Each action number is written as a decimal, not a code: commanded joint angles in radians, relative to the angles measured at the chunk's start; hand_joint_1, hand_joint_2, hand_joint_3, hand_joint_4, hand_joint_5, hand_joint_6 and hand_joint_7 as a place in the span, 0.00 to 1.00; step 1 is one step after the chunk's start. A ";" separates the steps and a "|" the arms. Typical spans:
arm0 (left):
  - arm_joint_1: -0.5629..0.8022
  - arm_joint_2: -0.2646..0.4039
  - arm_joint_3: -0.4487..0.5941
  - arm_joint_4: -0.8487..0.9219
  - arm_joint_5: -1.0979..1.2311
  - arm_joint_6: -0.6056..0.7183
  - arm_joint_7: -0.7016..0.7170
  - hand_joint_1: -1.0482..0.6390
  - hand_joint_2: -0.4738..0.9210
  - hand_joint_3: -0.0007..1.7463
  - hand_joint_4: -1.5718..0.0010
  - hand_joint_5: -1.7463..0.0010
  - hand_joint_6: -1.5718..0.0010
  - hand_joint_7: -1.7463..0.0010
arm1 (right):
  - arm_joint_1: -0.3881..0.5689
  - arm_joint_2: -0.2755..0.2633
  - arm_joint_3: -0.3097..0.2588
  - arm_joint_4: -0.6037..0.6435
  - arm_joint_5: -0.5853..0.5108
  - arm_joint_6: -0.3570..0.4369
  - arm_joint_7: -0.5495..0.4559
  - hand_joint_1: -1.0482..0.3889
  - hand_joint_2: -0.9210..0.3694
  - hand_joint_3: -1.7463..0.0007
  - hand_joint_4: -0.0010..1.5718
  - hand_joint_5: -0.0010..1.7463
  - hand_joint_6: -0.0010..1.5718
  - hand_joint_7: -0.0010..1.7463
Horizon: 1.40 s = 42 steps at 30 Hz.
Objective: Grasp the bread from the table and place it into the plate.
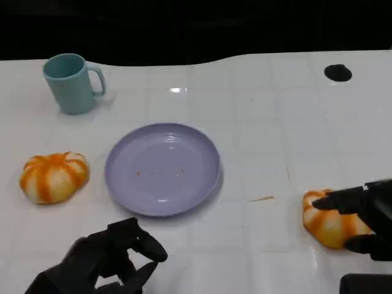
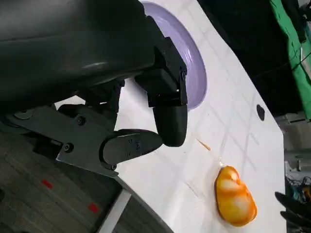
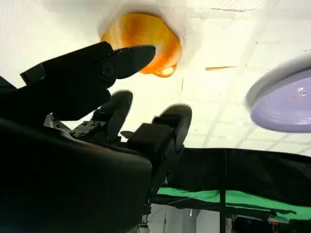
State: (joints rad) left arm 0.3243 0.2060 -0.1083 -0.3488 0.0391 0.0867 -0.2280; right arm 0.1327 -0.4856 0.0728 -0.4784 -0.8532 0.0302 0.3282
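Note:
Two orange-and-white bread rolls lie on the white table. One bread roll (image 1: 54,177) sits left of the lilac plate (image 1: 162,168), which has nothing on it. The other bread roll (image 1: 329,225) lies at the right, also seen as the roll (image 2: 235,201) and the roll (image 3: 146,39). My right hand (image 1: 367,220) is at this roll with its fingers spread, one above it and one at its near right side, not closed on it. My left hand (image 1: 104,260) hovers low in front of the plate, its fingers loosely bent and holding nothing.
A teal mug (image 1: 72,82) stands at the back left. A small black round mark (image 1: 337,73) sits at the back right. A thin orange sliver (image 1: 261,198) lies between plate and right roll. The table's near edge shows beside my left hand (image 2: 97,97).

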 commanded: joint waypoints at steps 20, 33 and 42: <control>0.008 0.003 -0.008 -0.029 0.008 0.027 0.003 0.45 0.91 0.38 0.57 0.00 0.58 0.28 | -0.103 0.005 0.120 0.260 -0.090 0.039 -0.033 0.40 0.08 0.99 0.26 0.03 0.25 0.01; 0.019 0.002 -0.012 -0.046 0.011 0.033 0.005 0.45 0.91 0.38 0.58 0.00 0.59 0.28 | -0.233 0.030 0.201 0.537 -0.074 0.046 -0.147 0.43 0.04 0.99 0.28 0.03 0.29 0.01; 0.027 0.002 -0.012 -0.057 0.013 0.033 0.002 0.45 0.91 0.38 0.59 0.00 0.59 0.27 | -0.322 0.064 0.227 0.669 -0.018 0.067 -0.165 0.43 0.00 0.99 0.31 0.04 0.31 0.02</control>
State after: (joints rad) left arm 0.3433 0.2011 -0.1237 -0.3948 0.0510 0.1193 -0.2275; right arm -0.1649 -0.4267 0.2949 0.1443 -0.8941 0.0842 0.1720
